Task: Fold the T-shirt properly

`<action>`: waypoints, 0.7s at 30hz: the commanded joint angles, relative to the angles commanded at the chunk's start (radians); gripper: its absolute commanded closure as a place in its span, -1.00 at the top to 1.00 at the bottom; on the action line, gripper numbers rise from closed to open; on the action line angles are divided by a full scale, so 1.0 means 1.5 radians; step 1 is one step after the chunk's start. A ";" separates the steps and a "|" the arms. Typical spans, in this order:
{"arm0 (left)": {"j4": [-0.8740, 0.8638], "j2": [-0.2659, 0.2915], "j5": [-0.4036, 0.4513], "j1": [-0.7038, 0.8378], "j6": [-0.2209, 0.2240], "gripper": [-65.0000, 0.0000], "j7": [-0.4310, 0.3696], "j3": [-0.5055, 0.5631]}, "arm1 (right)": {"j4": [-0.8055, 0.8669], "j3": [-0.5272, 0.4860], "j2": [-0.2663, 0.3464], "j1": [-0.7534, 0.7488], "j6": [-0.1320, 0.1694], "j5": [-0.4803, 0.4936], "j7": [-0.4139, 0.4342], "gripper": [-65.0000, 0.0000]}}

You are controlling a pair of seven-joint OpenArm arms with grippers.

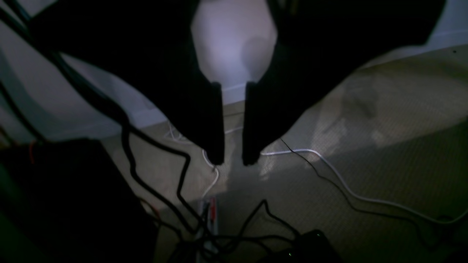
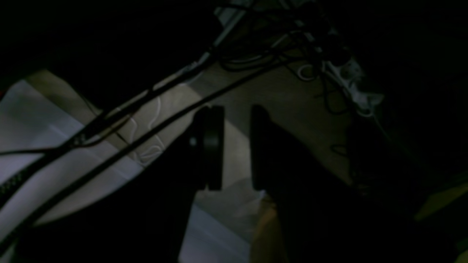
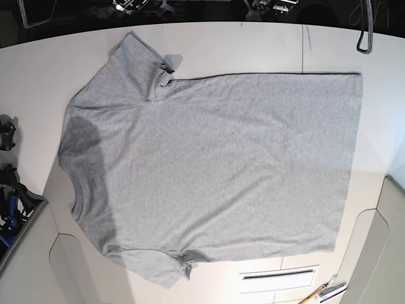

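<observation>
The heather-grey T-shirt (image 3: 215,164) lies spread flat on the white table (image 3: 240,47), plain side up. Its ribbed neck is at the left, its hem at the right, and one sleeve points to the far left corner, the other to the near edge. Neither wrist view shows the shirt. My left gripper (image 1: 233,160) hangs over carpeted floor, open, with nothing between its dark fingers. My right gripper (image 2: 237,109) is also open and empty, over floor and cables. Neither gripper shows clearly in the base view.
Black and white cables (image 1: 329,164) trail over the carpet, with a power strip (image 2: 351,78) among them. Dark hardware (image 3: 7,136) sits at the table's left edge. Small tools (image 3: 326,292) lie at the near right, beside a slot (image 3: 278,274) in the tabletop.
</observation>
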 joint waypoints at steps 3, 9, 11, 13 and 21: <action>0.000 -0.004 -0.007 0.000 0.000 -0.61 0.019 0.000 | 0.001 0.000 0.002 -0.002 0.000 0.000 -0.005 -0.59; 0.000 -0.004 -0.007 0.009 -0.053 -0.61 0.080 0.000 | 0.022 0.000 0.023 -0.028 0.019 0.000 -0.005 -0.59; 0.001 -0.004 -0.007 0.017 -0.086 -0.61 0.079 0.000 | 0.044 0.000 0.039 -0.041 0.023 0.000 -0.005 -0.59; 0.005 -0.006 -0.007 0.031 -0.117 -0.61 0.071 0.000 | 0.071 0.000 0.058 -0.058 0.023 0.001 -0.005 -0.59; 0.165 -0.073 -0.031 0.148 -0.160 -0.61 0.062 0.000 | 0.226 0.001 0.135 -0.160 0.023 0.003 -0.005 -0.59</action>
